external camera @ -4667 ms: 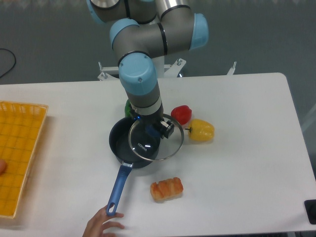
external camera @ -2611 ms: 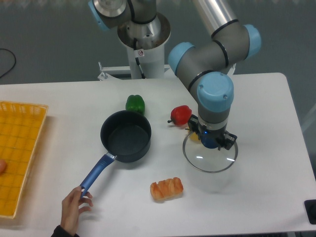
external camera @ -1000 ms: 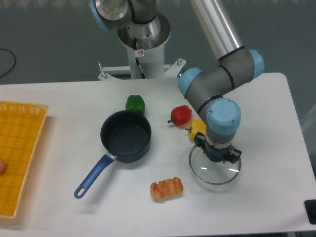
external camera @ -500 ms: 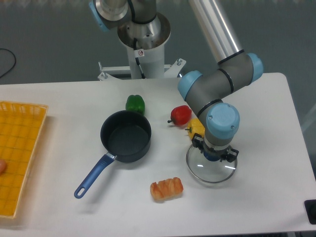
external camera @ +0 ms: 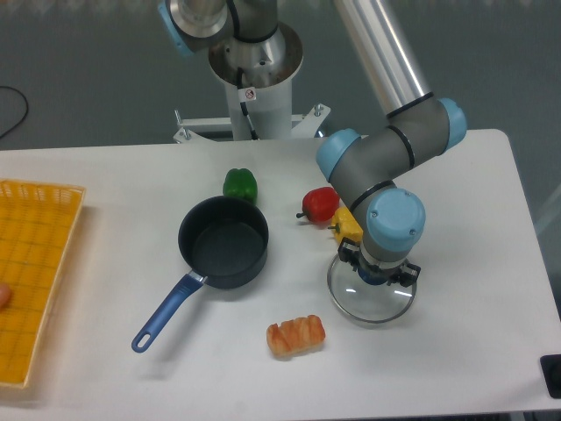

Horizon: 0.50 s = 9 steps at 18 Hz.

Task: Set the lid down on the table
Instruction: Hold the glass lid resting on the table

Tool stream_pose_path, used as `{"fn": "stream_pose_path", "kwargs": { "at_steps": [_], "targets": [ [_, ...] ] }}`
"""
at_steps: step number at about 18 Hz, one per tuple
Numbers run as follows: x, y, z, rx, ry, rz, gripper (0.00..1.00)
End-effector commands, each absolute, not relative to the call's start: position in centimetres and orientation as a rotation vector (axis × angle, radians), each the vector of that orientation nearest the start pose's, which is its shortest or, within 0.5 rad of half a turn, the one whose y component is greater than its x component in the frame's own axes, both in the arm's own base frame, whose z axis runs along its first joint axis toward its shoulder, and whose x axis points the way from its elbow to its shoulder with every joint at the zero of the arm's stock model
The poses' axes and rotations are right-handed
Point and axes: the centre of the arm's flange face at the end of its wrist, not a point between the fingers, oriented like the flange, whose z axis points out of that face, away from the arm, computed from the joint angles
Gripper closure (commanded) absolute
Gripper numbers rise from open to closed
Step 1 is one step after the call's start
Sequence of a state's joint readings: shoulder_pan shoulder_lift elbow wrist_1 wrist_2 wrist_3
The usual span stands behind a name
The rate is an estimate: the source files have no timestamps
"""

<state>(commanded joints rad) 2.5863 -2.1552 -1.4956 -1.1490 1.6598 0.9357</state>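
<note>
Camera view from above the front edge shows the lid (external camera: 370, 298) lying low over the table (external camera: 473, 289), right of centre, with the gripper (external camera: 379, 274) directly above its middle. The arm's wrist hides the lid's knob and the fingertips, so whether the fingers are clamped on the knob or parted cannot be told, nor whether the glass rests flat on the tabletop or hangs just above it. The lid's rim shows as a ring around and below the wrist. A yellow pepper (external camera: 347, 225) sits just behind the lid, half covered by the arm, and a red pepper (external camera: 320, 203) lies beside it. A pastry (external camera: 296, 335) lies near the lid's left edge. The saucepan (external camera: 223, 253) stands uncovered, well apart to the left, with a green pepper (external camera: 239, 185) behind it.
</note>
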Motion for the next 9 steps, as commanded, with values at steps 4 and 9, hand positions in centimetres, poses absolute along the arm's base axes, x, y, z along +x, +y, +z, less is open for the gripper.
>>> {"fn": "stream_pose_path", "kwargs": {
  "at_steps": [4,9],
  "targets": [
    [-50.21,45.80,21.78,-3.262,-0.124,-0.037,0.59],
    [-50.06,45.83,21.87,-3.261,-0.111,-0.035,0.16]
  ]
}}
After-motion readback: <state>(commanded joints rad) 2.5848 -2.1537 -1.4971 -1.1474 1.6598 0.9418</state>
